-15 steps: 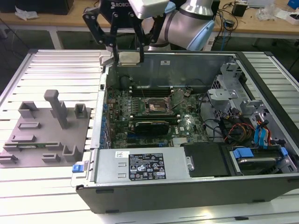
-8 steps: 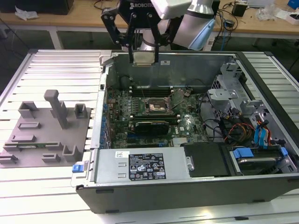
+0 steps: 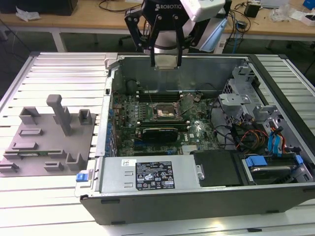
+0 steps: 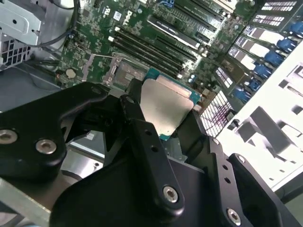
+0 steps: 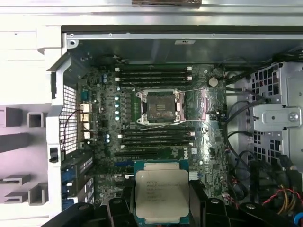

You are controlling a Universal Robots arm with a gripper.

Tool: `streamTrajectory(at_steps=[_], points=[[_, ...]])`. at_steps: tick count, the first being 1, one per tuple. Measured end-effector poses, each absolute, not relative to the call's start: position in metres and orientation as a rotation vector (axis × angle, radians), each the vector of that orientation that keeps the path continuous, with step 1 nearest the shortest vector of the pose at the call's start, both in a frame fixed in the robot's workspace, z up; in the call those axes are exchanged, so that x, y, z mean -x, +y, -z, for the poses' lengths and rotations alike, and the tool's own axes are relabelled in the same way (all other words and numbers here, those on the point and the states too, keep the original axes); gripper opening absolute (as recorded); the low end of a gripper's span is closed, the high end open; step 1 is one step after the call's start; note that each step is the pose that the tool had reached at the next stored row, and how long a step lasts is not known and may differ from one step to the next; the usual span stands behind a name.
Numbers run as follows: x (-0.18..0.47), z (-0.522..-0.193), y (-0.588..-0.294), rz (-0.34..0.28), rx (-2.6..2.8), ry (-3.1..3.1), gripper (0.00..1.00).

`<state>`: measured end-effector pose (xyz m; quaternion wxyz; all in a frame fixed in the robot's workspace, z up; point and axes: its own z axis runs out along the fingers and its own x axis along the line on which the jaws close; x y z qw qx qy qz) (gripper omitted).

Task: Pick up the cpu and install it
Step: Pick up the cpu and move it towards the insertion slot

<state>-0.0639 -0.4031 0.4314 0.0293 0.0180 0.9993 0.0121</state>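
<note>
Cpu is hanging flat in the claw, which is gripping it by opposite edges. The socket is lying below the claw, well apart.

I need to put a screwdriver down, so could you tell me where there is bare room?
Bare: the ribbed white tabletop above and below the grey plastic fixture block in the exterior view. Crowded: the green motherboard and the cable-filled drive bay.

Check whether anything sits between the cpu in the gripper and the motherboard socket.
Nothing visible does. The gripper holds the cpu above the open case, and the socket on the motherboard lies uncovered, with no cable across it.
</note>
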Motion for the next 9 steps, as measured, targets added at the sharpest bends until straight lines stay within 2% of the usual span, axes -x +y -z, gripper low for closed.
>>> streamTrajectory(at_steps=[9], points=[[0.056, -0.415, -0.403, -0.037, -0.056, 3.085, 0.55]])
